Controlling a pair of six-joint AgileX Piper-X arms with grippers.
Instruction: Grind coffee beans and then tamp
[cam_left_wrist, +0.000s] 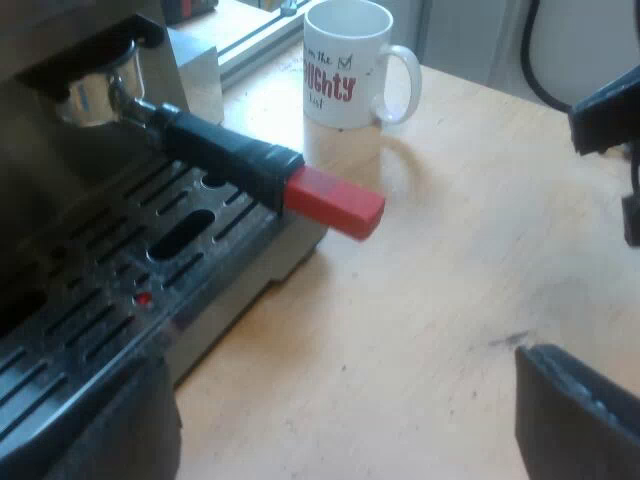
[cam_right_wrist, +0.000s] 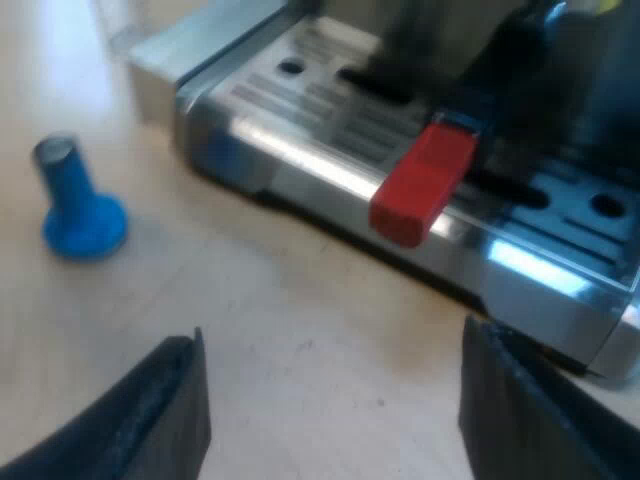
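Holder (cam_left_wrist: 120, 95) locked into the espresso machine's (cam_left_wrist: 90, 300) front, red end (cam_left_wrist: 335, 203) sticking out past the drip tray.
Near that red end hang the left gripper (cam_left_wrist: 340, 370) and right gripper (cam_right_wrist: 332, 340), fingers spread wide, both empty — blue tamper (cam_right_wrist: 80, 205) stands upright on the table (cam_left_wrist: 450, 250) near the machine, mug (cam_left_wrist: 345, 65) just beyond the handle.

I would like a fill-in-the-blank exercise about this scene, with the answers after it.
1. The holder's handle ends in ___.
2. The tamper on the table is ___.
3. The white ___ bears red lettering.
4. The left gripper and the right gripper are both ___.
Answers: red, blue, mug, open.
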